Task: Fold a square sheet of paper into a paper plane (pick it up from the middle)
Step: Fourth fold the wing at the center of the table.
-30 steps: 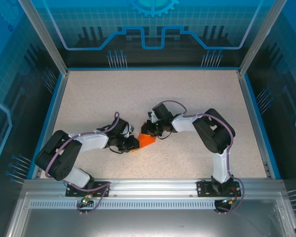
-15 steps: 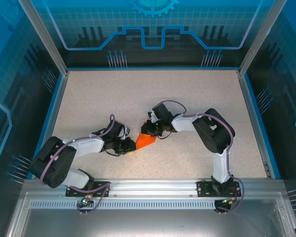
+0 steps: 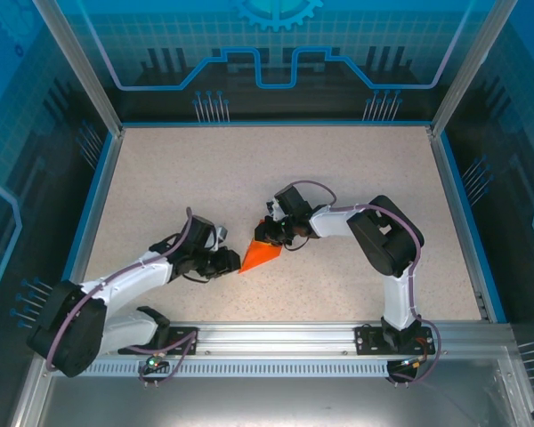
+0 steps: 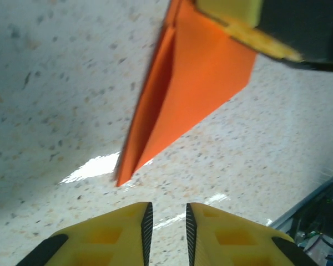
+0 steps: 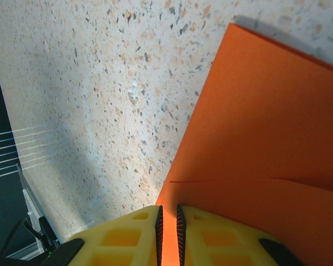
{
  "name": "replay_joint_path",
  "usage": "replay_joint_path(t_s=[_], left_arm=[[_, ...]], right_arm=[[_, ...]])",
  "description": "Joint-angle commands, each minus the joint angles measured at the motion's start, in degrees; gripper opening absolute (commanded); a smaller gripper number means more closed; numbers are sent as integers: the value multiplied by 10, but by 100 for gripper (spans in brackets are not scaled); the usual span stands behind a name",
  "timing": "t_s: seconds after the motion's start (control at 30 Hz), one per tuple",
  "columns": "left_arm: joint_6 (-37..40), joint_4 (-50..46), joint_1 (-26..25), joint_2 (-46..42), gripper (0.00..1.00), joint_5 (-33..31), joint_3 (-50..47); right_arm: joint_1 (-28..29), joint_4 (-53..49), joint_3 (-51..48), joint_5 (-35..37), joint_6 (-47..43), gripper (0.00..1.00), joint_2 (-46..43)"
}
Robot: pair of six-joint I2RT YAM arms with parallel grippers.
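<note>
Orange on speckle.
Your paper (image 4: 194, 83) is plain bright orange; the table (image 3: 338, 178) beige, flecked brown and grey; the fingers (image 4: 227, 238) yellow, edged in ribbed black.

A speckled beige tabletop (image 3: 276, 169) sits inside translucent blue panel walls (image 3: 276, 53), an aluminium rail (image 3: 276, 336) in front.

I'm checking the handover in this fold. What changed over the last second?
The left tool eased open a little, let go of the orange paper and drew back toward the left, near side, its arm swinging out the same way. The paper's pointed tip now shows free ahead of it. The right tool stayed clamped on the paper's other end, and the paper hardly shifted.
</note>
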Motion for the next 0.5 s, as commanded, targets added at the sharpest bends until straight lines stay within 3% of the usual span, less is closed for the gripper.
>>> replay_joint_path(t_s=[0.0,0.27,0.47], left_arm=[[-10,20,4,19,26,25,34],[-29,136,4,127,26,74,59],[-33,169,3,190,25,79,71]], right_arm=[[-1,-43,-12,53,-11,18,47],[-1,-39,-12,52,-5,18,49],[-1,-40,-10,51,-4,18,50]])
